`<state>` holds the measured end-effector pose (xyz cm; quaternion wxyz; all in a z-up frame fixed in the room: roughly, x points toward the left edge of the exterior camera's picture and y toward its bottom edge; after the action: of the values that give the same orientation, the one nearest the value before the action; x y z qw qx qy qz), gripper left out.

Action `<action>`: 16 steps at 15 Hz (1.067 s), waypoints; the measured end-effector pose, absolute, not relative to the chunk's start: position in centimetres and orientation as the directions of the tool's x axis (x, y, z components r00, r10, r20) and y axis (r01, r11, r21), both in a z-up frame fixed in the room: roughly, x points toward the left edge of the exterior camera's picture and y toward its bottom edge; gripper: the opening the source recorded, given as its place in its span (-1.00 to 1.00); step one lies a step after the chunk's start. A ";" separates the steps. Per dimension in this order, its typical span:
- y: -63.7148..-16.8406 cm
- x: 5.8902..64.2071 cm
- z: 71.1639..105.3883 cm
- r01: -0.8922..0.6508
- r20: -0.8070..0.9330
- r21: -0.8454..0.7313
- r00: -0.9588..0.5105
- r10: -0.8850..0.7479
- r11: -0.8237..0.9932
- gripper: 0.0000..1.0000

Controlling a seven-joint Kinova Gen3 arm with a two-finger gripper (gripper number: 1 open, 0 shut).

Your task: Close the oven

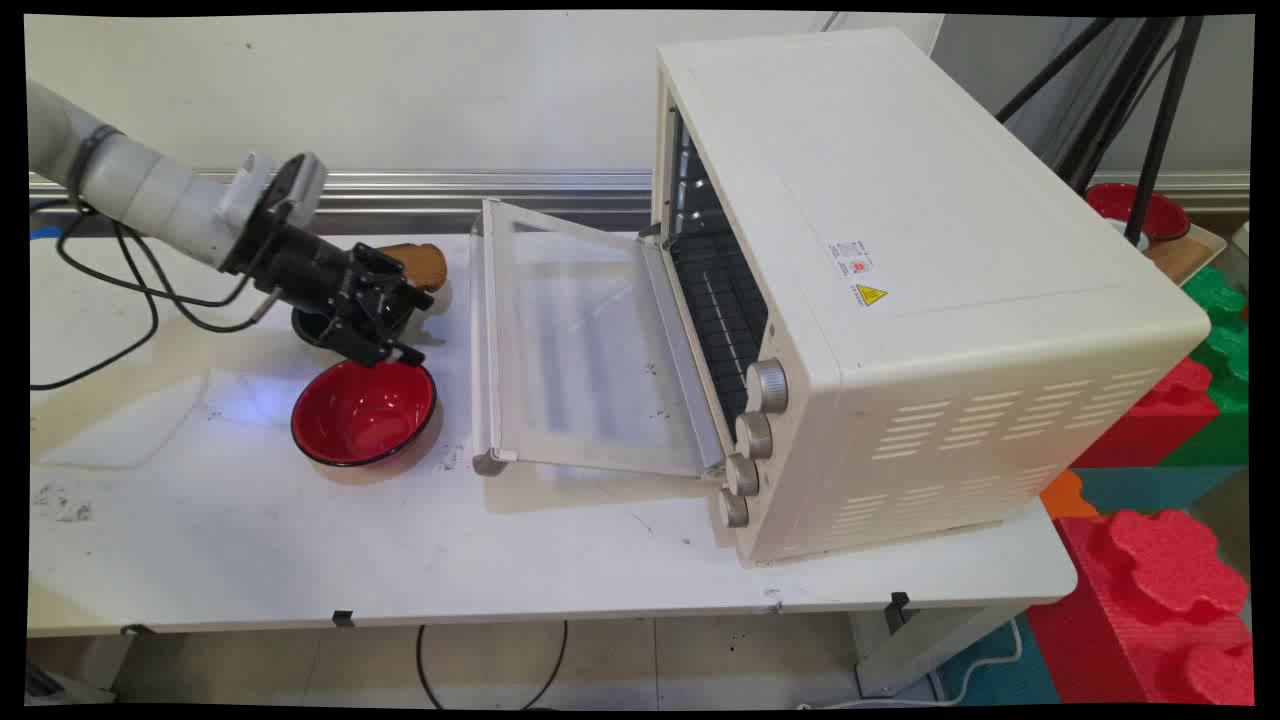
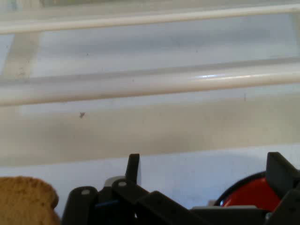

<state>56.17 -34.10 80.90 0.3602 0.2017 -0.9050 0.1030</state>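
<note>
Red bowl (image 1: pixel 363 412): set on the white tabletop (image 1: pixel 250 540), near the lowered oven door (image 1: pixel 580 350). Black claw (image 1: pixel 405 325): spread, nothing pinched, held low over the bowl's far rim. Brown bread slice (image 1: pixel 418 262) and dark cup (image 1: pixel 312 328): noted just behind.

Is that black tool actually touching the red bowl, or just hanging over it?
Cannot tell. In the main view the tool overlaps the far rim of the red bowl, but neither view shows a contact or gap plainly.
</note>
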 end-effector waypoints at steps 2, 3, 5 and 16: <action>-34.4 55.4 80.1 -0.442 0.697 -0.034 -0.653 -0.296 0.897 -1.00; -34.5 55.2 79.7 -0.440 0.698 -0.031 -0.652 -0.295 0.898 -1.00; -34.7 54.8 79.2 -0.436 0.699 -0.028 -0.652 -0.294 0.900 -1.00; -36.0 53.7 78.9 -0.444 0.788 -0.027 -0.561 -0.255 0.896 -1.00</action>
<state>53.70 -36.04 78.89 0.4240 0.1994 -0.8763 0.1117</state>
